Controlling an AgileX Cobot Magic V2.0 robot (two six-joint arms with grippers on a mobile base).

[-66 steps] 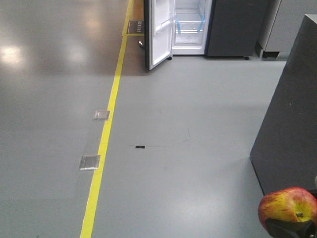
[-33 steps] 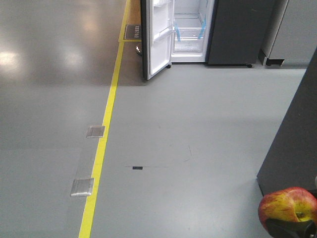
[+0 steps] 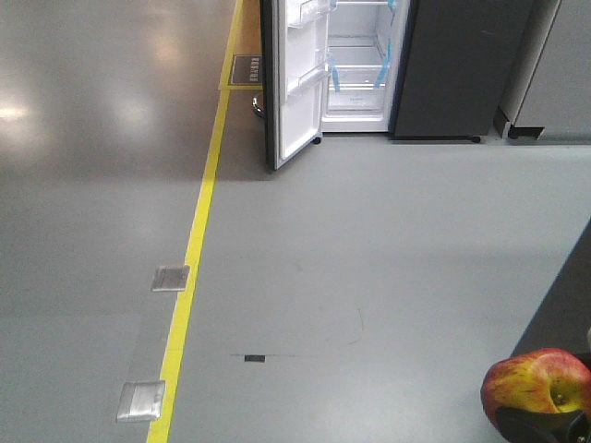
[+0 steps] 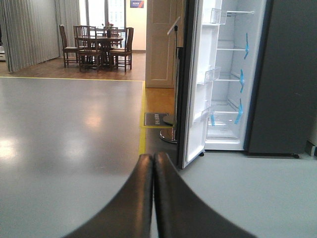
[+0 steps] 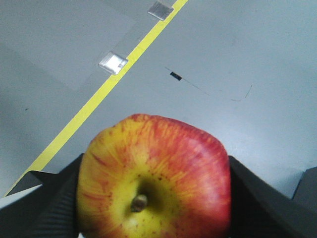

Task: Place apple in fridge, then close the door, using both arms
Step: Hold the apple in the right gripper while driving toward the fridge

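Our right end effector (image 5: 154,208) squeezes the apple (image 5: 156,181) from both sides, over the floor (image 3: 369,231). Our left end effector (image 4: 152,163) is pinched shut with nothing in it. The fridge (image 3: 443,65) stands far off, its door (image 3: 300,83) wide open. We think a bump on the way could shake the apple loose.

The apple (image 5: 153,178) is shiny-skinned — smooth, waxy-looking. Before the fridge (image 4: 225,74), the floor (image 3: 369,231) looks glossy (lamp glare); bins (image 4: 212,74) on its door (image 4: 194,124) look clear plastic.
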